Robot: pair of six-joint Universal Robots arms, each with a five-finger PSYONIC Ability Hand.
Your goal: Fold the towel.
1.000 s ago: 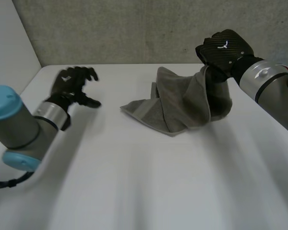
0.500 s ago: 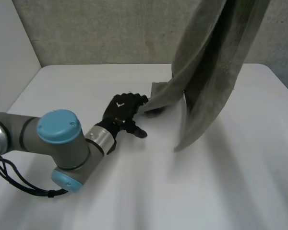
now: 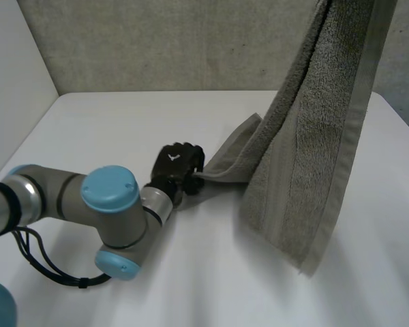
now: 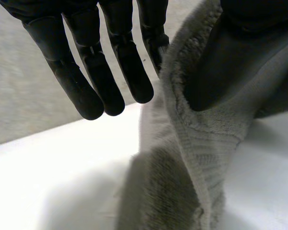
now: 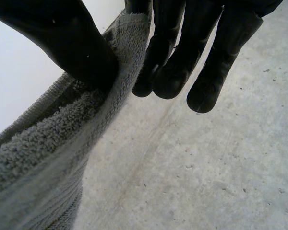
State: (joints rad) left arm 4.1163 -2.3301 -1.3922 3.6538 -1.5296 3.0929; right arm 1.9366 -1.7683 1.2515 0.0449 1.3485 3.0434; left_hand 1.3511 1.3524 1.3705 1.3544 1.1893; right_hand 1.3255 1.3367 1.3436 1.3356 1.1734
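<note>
Left robot hand [image 3: 176, 163] sits low over the counter [image 3: 102, 129], pinching the towel [image 3: 313, 143] at its lower corner. In the wrist view, the thumb [image 4: 240, 62] squeezes the pile against a finger behind the cloth. The other fingers [image 4: 93, 76] are straight, slightly spread and clear of the fabric.

Right robot hand [image 5: 175, 57] is pinching too: the thumb [image 5: 67, 45] clamps the towel's hemmed edge against the nearest finger. The remaining fingers are straight, close together and off the cloth. Rough pitted concrete wall [image 5: 206, 167] behind it.

Towel is grey terry with a looped, fuzzy pile and a flat woven band along the hem. So 2 grip points:
- top edge is up high at the right robot hand
- low corner is at the left robot hand

Main body hangs as a long vertical drape over the counter's right side, folded lengthwise, with the hem band running down its outer edge. The bottom end tapers to a point near the counter; can't tell if it touches. A narrow flap slants from the drape down to the left robot hand.

Counter is smooth matte white. Left arm [image 3: 109, 197] lies bent across it: grey cylinders, rounded light-blue caps.
</note>
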